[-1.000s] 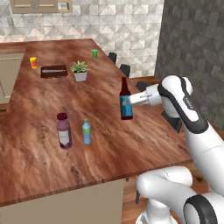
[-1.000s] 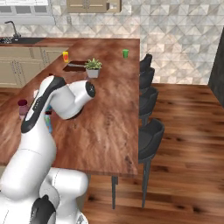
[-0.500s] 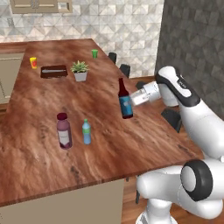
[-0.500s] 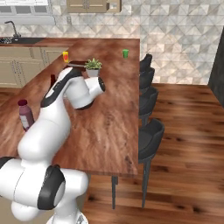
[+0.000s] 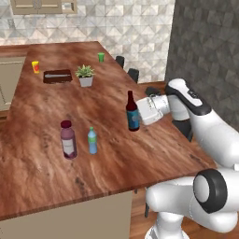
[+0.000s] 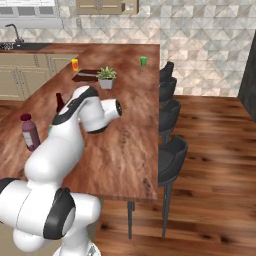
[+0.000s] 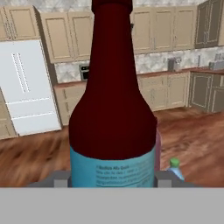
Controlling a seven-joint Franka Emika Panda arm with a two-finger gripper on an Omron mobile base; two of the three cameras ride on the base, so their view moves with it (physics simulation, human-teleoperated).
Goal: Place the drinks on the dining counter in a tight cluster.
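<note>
Drinks stand on the dining counter (image 5: 112, 158), the long reddish-brown island top. Read from the left in the left base view, the orange cup (image 5: 35, 66) comes first, near the far left edge; what it contains cannot be made out. Next to it lies a dark brown tray (image 5: 58, 76), flat on the wood, and then a small potted plant (image 5: 85, 74) in a pale pot with green leaves rising out of it. Nearer the robot, the purple-capped bottle (image 5: 68, 139) stands upright with dark liquid showing below its white label, and just beside it on the right is the small light-blue bottle (image 5: 92, 140) with its green cap on. A green cup (image 5: 101, 57) sits at the far edge of the counter, well apart from everything else.

Further right, apart from the other two bottles, the dark-brown bottle (image 5: 132, 111) with a blue label is held upright, its base above the countertop. The gripper (image 5: 140, 113) reaches in from the right at label height, its fingers clamped on either side of the bottle's body. In the hand view that bottle looms close, with the green cap of the light-blue bottle peeking out low at its right. Dark stools (image 5: 134, 74) line the counter's right edge.
</note>
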